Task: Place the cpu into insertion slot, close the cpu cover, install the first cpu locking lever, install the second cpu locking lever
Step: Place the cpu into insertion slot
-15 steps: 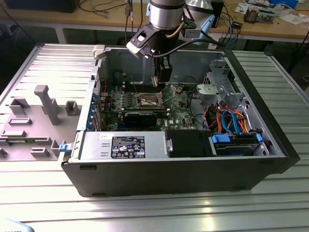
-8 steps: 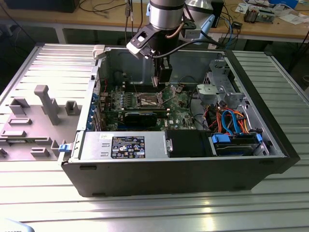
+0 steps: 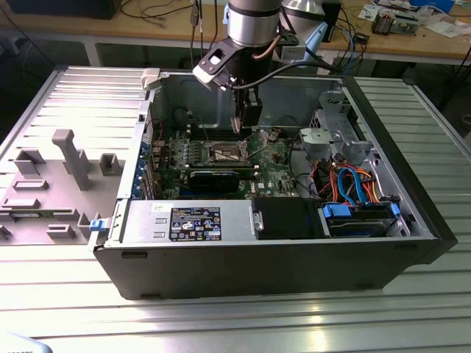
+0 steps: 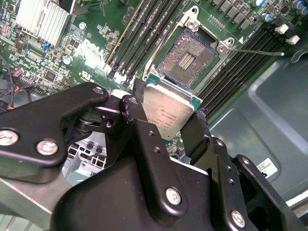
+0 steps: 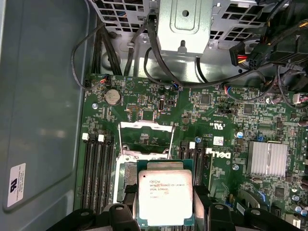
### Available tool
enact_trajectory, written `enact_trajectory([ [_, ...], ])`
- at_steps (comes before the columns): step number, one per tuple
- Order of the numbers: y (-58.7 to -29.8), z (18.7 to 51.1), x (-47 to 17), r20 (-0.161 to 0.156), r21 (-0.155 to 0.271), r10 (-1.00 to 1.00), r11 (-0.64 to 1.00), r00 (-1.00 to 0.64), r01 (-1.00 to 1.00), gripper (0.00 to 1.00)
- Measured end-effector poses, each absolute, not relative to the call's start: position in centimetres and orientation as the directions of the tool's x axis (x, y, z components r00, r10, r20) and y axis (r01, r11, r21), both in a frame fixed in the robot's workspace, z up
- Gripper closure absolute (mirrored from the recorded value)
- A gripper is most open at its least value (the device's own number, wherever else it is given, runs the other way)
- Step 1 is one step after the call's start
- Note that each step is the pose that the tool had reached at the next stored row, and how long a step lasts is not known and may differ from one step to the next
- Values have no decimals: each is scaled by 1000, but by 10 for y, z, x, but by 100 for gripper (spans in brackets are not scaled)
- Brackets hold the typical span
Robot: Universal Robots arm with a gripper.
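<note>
My gripper (image 4: 169,118) is shut on the cpu (image 4: 168,111), a flat square chip with a silver-grey top held by two opposite edges between black fingers (image 5: 205,204). In the first wrist view the cpu (image 5: 165,195) hangs just above the insertion slot (image 5: 126,174) and hides most of it. The second wrist view shows the insertion slot (image 4: 186,57) open and bare, with a silvery rim. The cpu cover (image 5: 146,127) stands flipped up at the socket's far side. A thin wire lever (image 4: 257,51) sticks out beside the socket. In the exterior view the gripper (image 3: 246,125) hovers over the green board.
Black memory slots (image 5: 98,173) flank the socket on both sides. A finned heatsink (image 5: 267,159), a metal drive cage (image 5: 185,24) and cable bundles (image 3: 353,184) sit nearby. The open computer case (image 3: 265,257) walls the board in. A grey fixture (image 3: 66,158) lies at the exterior view's left.
</note>
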State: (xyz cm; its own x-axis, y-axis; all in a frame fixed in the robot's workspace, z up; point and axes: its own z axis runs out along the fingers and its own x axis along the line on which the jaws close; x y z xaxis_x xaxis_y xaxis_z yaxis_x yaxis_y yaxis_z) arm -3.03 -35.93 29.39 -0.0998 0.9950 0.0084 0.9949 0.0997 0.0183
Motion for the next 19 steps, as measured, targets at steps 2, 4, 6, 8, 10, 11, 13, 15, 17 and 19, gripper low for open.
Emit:
enact_trajectory([
  [2,-359,294,-30,8,18,995,100,-100,995,45],
  [4,-359,292,-30,8,18,995,100,-100,995,45],
  [6,-359,292,-30,8,18,995,100,-100,995,45],
  [8,-359,292,-30,8,18,995,100,-100,995,45],
  [10,-359,292,-30,8,18,995,100,-100,995,45],
  [11,-359,291,-30,8,18,995,100,-100,995,45],
  [13,-359,291,-30,8,18,995,100,-100,995,45],
  [15,-359,291,-30,8,18,995,100,-100,995,45],
  [17,-359,289,-30,8,18,995,100,-100,995,45],
  [19,-359,289,-30,8,18,995,100,-100,995,45],
])
